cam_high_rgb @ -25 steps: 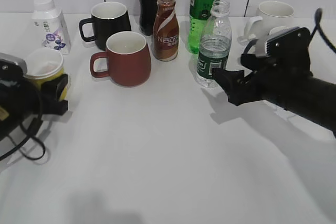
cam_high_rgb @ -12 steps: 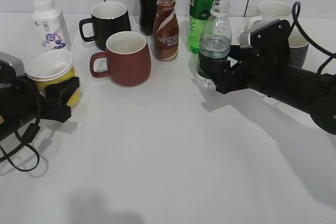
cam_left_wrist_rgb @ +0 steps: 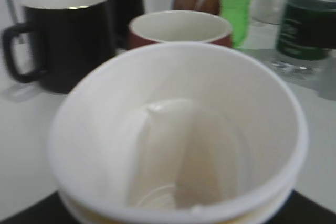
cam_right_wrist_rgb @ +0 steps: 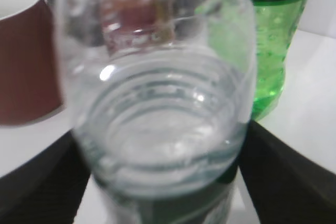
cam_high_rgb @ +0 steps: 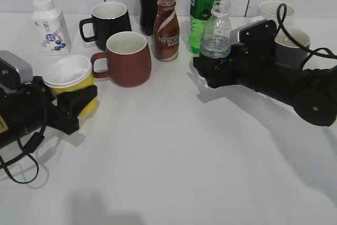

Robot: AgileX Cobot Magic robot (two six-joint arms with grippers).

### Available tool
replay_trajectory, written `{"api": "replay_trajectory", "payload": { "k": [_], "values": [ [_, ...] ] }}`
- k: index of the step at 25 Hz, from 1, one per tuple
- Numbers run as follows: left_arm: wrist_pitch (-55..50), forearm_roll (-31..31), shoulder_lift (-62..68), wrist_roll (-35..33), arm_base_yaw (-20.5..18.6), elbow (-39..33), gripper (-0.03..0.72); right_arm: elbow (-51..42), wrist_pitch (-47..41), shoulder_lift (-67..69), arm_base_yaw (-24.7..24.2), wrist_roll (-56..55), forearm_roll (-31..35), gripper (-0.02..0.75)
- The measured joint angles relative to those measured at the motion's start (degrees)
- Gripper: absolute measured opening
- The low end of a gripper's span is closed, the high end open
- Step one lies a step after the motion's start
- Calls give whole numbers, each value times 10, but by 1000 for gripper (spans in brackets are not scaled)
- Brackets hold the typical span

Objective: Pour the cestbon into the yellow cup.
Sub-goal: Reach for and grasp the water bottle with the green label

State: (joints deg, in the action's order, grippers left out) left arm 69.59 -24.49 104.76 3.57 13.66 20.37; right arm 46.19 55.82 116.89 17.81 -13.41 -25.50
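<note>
Exterior view: left gripper (cam_high_rgb: 79, 106) clamped on yellow cup (cam_high_rgb: 71, 80), right gripper (cam_high_rgb: 213, 72) open around cestbon (cam_high_rgb: 216, 32) label, bottle upright on table (cam_high_rgb: 168, 156)

— Where's the cup (cam_high_rgb: 70, 80)?
— Left, in front of the milk bottle (cam_high_rgb: 50, 18), beside the front mug (cam_high_rgb: 128, 58).
— And the cestbon (cam_high_rgb: 216, 31)?
— Right of the Nescafe (cam_high_rgb: 166, 23), before the tall bottle (cam_high_rgb: 205, 5); two mugs (cam_high_rgb: 291, 39) stand behind on the right.
</note>
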Motion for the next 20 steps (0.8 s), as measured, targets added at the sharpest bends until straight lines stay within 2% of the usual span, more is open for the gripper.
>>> {"api": "replay_trajectory", "payload": {
  "k": [4, 10, 20],
  "values": [
    [0, -36, 0, 8, 0, 0, 416, 16, 1, 20, 0, -2, -2, 607],
    [0, -72, 0, 12, 12, 0, 416, 19, 2, 24, 1, -2, 1, 468],
    [-1, -61, 0, 12, 105, 28, 416, 18, 6, 22, 1, 25, 0, 465]
  ]
}}
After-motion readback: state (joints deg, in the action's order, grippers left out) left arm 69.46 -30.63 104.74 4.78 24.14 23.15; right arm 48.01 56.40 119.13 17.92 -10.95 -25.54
